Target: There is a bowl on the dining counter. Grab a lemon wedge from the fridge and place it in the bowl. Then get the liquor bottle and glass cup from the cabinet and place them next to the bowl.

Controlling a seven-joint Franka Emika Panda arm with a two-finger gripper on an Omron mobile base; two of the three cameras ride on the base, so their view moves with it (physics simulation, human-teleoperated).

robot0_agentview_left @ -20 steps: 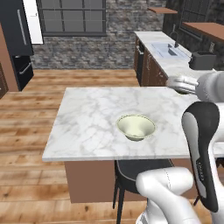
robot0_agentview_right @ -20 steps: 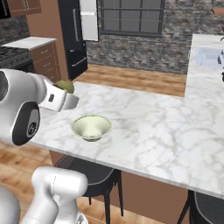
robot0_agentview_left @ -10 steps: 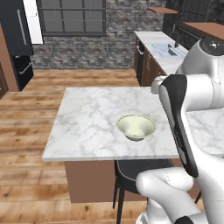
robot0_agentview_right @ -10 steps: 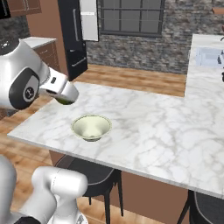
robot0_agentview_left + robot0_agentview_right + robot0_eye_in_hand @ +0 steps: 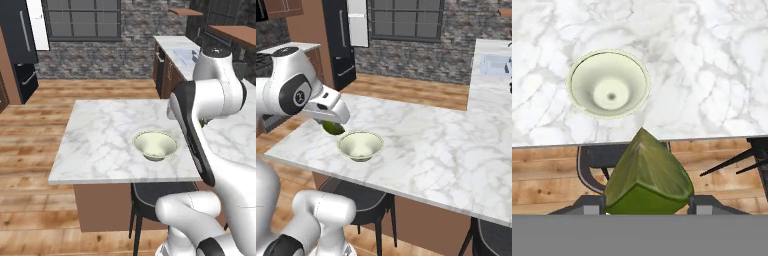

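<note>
Fridge [image 5: 341, 40], tall and black, stands left of centre in the right base view, well apart from the work. Dining counter [image 5: 100, 140] is white veined marble on a brown base, w/ wood floor around and a dark stool under its near edge. Bowl [image 5: 608, 84] sits near that edge, nothing in it yet. Gripper [image 5: 647, 202] is clamped on the lemon wedge [image 5: 646, 172], held above the counter edge, beside the bowl, not over it. Judged: wedge fetched, drop not done; bottle & cup left.
</note>
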